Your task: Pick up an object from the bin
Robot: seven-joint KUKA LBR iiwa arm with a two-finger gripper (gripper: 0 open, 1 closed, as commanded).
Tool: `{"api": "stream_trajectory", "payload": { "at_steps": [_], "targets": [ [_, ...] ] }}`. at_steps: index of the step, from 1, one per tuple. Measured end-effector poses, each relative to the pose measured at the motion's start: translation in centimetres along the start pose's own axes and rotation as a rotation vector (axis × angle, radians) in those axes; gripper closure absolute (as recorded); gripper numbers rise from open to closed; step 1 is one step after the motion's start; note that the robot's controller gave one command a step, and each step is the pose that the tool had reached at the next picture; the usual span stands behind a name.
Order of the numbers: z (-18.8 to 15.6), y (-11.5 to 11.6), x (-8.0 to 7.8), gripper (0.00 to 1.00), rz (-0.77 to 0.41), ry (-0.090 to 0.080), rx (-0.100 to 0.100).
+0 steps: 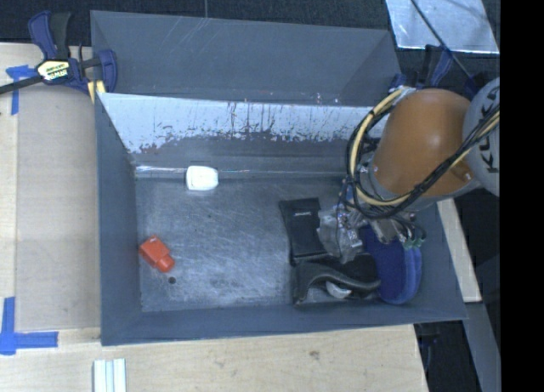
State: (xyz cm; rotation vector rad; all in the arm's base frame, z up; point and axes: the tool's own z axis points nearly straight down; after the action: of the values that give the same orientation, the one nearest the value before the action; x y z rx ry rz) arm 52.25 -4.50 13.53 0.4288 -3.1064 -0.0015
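The metal bin (pixel 255 67) looks matt and scratched, the black box (pixel 301 218) matt.

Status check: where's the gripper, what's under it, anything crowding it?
Gripper at right side, over black block. Close beside it: black curved thing and blue thing. Far left: white piece, orange piece.

"Where was the arm (pixel 486 165)?"
"It reached in from the right, with an orange cover (pixel 421 144) over the wrist and yellow and black cables (pixel 364 139) looped around it."
"And the gripper (pixel 342 233)?"
"Low, down and left of that cover."
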Motion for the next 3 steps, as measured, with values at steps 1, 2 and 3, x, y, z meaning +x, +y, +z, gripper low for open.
{"api": "stream_trajectory", "payload": {
  "at_steps": [1,2,3],
  "targets": [
    [-0.4,0.0,-0.3,0.0,-0.002,-0.009,0.003],
    [5.9,0.8,-6.7,0.0,0.033,-0.01,0.001],
    [5.5,0.6,-6.6,1.0,0.036,-0.012,0.003]
  ]
}}
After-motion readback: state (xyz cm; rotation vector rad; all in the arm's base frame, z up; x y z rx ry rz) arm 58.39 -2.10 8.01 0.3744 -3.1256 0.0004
